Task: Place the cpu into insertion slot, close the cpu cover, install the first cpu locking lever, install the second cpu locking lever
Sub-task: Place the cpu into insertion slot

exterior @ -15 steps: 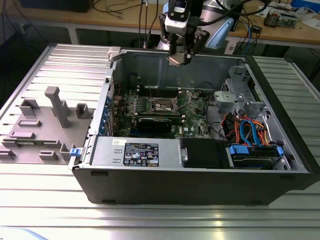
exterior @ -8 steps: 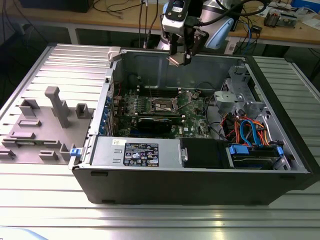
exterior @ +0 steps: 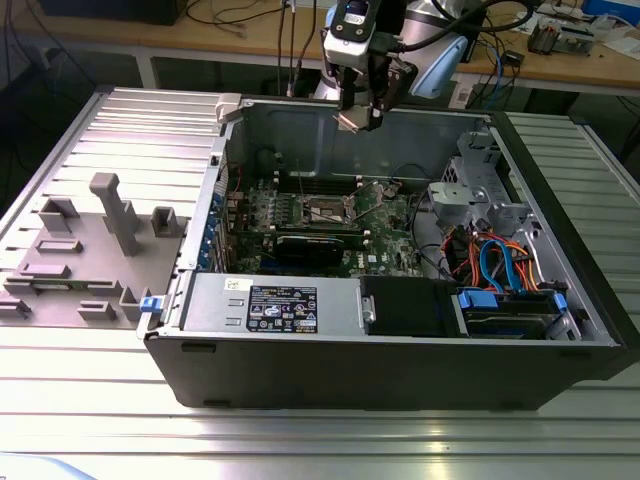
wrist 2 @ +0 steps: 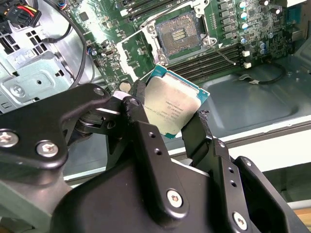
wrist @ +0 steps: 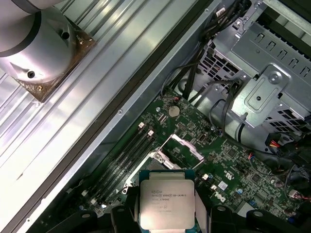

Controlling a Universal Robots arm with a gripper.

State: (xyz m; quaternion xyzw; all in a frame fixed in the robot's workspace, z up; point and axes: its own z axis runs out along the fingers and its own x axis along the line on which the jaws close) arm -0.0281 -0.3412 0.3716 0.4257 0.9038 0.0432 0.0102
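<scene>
**Exterior view.** The gripper (exterior: pixel 361 118) hangs above the rear wall of the open computer case (exterior: pixel 400 370), at 12 o'clock from the insertion slot (exterior: pixel 326 210). It is well apart from the slot and above it. The cpu (exterior: pixel 351 120) shows as a small pale plate at the gripper's tip. The drive cage (exterior: pixel 480 195) lies at 3 o'clock from the slot.

**Second wrist view.** The fingers (wrist 2: pixel 137 116) are closed onto two opposite edges of the cpu (wrist 2: pixel 173 107), with the metal top facing the camera. The insertion slot (wrist 2: pixel 178 33) is uncovered and nothing sits in it. This view shows the grip contact, which the exterior view does not resolve.

**First wrist view.** The cpu (wrist: pixel 165 204) is clamped flat between the jaws. The cpu cover (wrist: pixel 183 144) appears swung open. The memory slots (wrist: pixel 127 158) run just beside the socket.

**Handling.** Judged light, rigid and thin. The smooth metal top is likely slippery, and the contact face and socket pins are fragile. An edge grip, as shown, is appropriate, and tilt during seating is the main risk.
</scene>
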